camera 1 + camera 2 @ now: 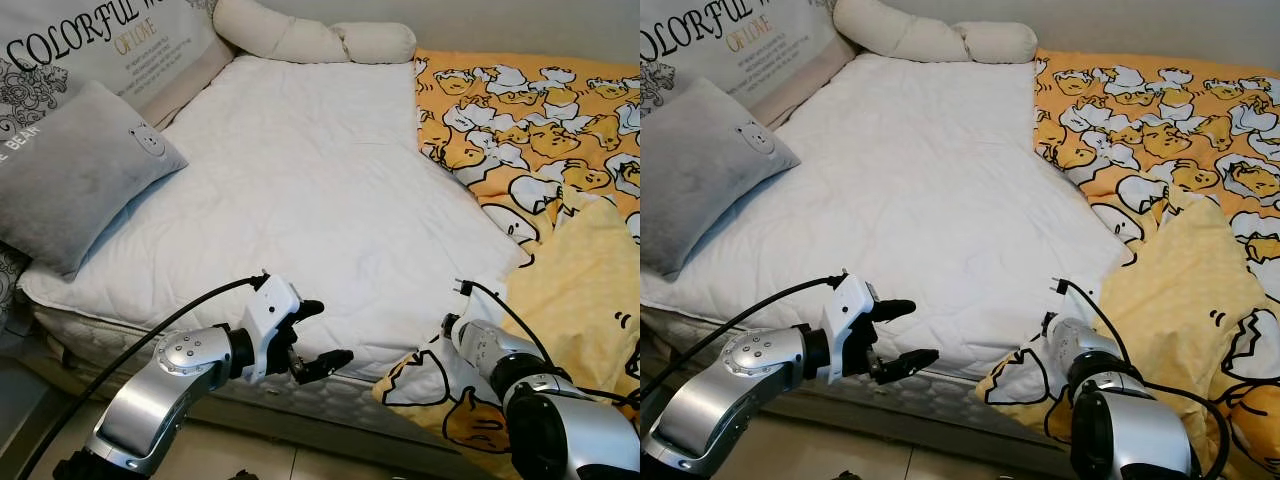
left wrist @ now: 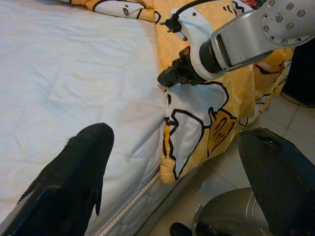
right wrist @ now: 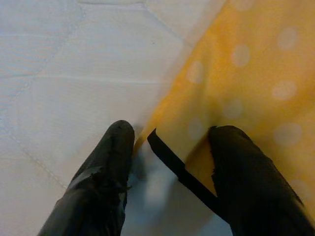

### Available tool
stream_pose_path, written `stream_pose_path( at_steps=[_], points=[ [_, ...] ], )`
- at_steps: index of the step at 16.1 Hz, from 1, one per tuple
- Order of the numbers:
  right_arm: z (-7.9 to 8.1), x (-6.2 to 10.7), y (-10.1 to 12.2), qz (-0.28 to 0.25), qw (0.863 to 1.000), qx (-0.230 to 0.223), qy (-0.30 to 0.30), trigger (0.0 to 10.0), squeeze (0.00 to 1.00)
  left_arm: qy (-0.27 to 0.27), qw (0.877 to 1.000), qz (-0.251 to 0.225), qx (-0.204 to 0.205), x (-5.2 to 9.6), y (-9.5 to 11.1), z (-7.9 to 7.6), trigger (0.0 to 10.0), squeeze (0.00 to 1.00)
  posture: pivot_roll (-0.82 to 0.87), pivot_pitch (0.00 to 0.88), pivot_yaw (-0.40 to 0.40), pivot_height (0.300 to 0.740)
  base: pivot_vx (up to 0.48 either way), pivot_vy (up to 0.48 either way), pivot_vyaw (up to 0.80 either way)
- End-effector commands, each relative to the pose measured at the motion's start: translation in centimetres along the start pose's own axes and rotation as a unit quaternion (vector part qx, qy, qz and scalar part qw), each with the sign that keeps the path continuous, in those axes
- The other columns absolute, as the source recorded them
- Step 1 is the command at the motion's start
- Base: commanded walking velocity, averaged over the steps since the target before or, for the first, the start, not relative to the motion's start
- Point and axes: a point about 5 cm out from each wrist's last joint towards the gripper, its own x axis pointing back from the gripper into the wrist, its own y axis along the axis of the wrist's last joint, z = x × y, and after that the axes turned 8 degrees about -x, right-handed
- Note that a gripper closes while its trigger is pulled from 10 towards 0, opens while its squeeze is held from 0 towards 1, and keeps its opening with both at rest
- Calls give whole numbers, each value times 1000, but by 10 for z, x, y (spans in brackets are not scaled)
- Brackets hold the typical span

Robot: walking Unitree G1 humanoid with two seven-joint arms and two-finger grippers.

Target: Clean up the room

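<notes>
Reaching toward the bed's near edge, I am holding my right gripper (image 3: 170,162) at the corner of the yellow blanket (image 1: 560,150), its fingers (image 3: 106,172) spread apart with the blanket's dark-trimmed edge lying between them, not yet pinched. In the head view that gripper is sitting at about 5 o'clock, where the blanket is draping off the mattress (image 1: 300,190) toward the floor (image 2: 236,162). The blanket is covering the bed's right part from 1 to 5 o'clock, its dotted underside folded up near 4 o'clock. My left gripper (image 1: 320,335) is hovering unclenched and empty at 6 o'clock, just off the mattress edge. A grey pillow (image 1: 80,170) is lying at 9 o'clock, and a cream bolster (image 1: 310,40) at 12.
</notes>
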Motion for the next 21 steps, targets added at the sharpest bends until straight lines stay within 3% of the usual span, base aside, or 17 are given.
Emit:
stream_pose_path(
  at_steps=[1, 16, 18, 20, 21],
  points=[
    [-6, -1, -5, 7, 1000, 2, -3, 0, 0, -6, 1000, 1, -9, 1, 4, -1, 10000, 0, 42, 0, 4, 740, 0, 0, 0],
    [-17, -3, -4, 11, 1000, 6, 0, 0, 0, -13, 1000, 5, -10, 1, 2, 2, 10000, 0, 31, 0, 10, 740, 0, 0, 0],
    [-13, -2, -3, 7, 999, 34, 39, 0, 0, -10, 1000, 3, -12, 1, 3, 3, 10000, 0, 35, 0, 0, 740, 0, 0, 0],
    [-4, 0, -4, 7, 988, 77, 136, 0, 0, -6, 1000, 2, -13, 1, 3, 3, 10000, 0, 32, 0, -9, 740, 0, 0, 0],
    [1, 5, -20, 36, 947, 171, 270, 0, 0, -5, 1000, 1, -12, 2, 2, 2, 10000, 0, 24, 0, -14, 740, 0, 0, 0]
  ],
)
